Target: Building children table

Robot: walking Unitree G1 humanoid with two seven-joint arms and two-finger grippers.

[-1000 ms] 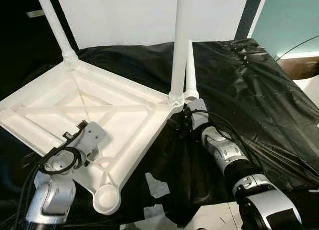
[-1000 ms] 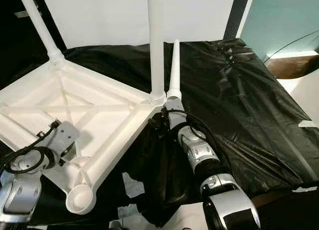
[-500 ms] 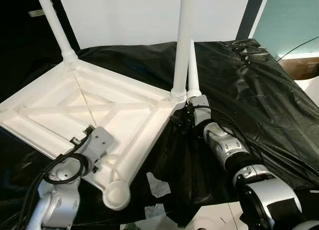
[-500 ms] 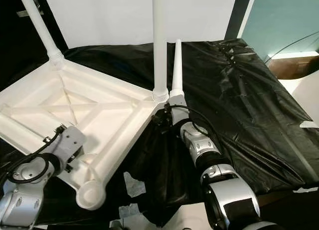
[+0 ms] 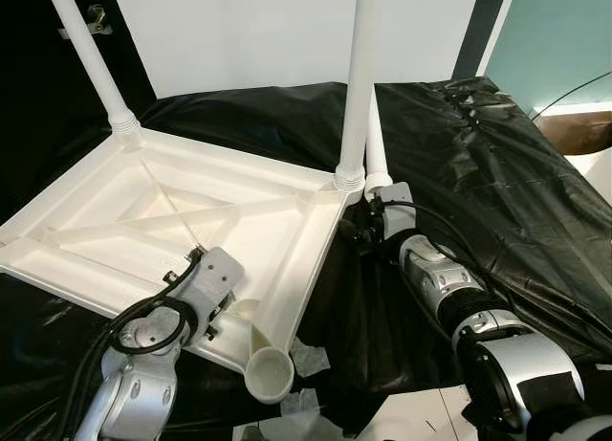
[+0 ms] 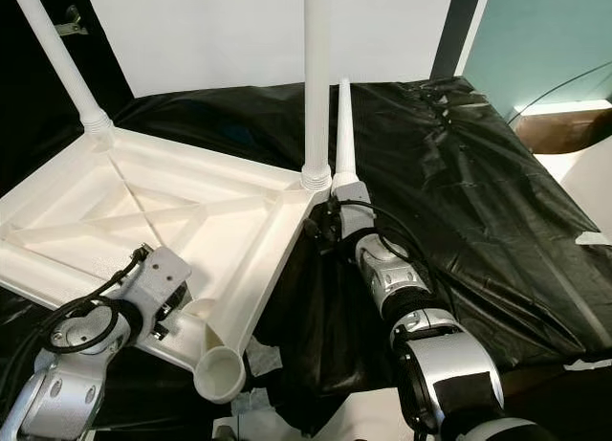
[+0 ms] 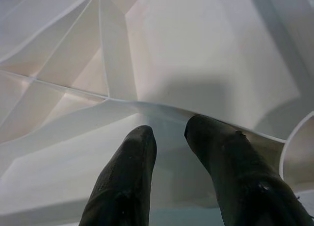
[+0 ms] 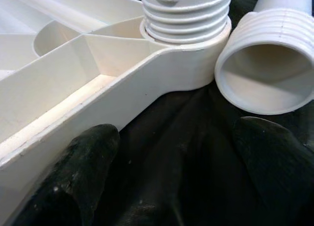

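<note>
The white plastic table top (image 5: 191, 202) lies upside down on a black sheet. One white leg (image 5: 91, 58) stands screwed into its far left corner, another leg (image 5: 359, 87) into its right corner. The near corner has an empty socket (image 5: 270, 374). A loose leg (image 6: 342, 125) lies on the sheet just right of the right corner, its threaded open end (image 8: 267, 74) facing my right gripper. My left gripper (image 7: 169, 138) is partly open against a thin rib of the table top beside the empty socket. Just short of the right corner, my right gripper (image 8: 176, 138) is open, fingers wide apart.
The black sheet (image 5: 497, 173) covers the work surface and is wrinkled on the right. White tape scraps (image 5: 306, 360) lie near the front edge. A white panel (image 5: 239, 30) stands behind, with a teal wall (image 5: 555, 30) to the far right.
The table top has swung on the sheet: its near socket corner moved to the right with my left gripper on it. My right gripper edged to the right along with the right corner.
</note>
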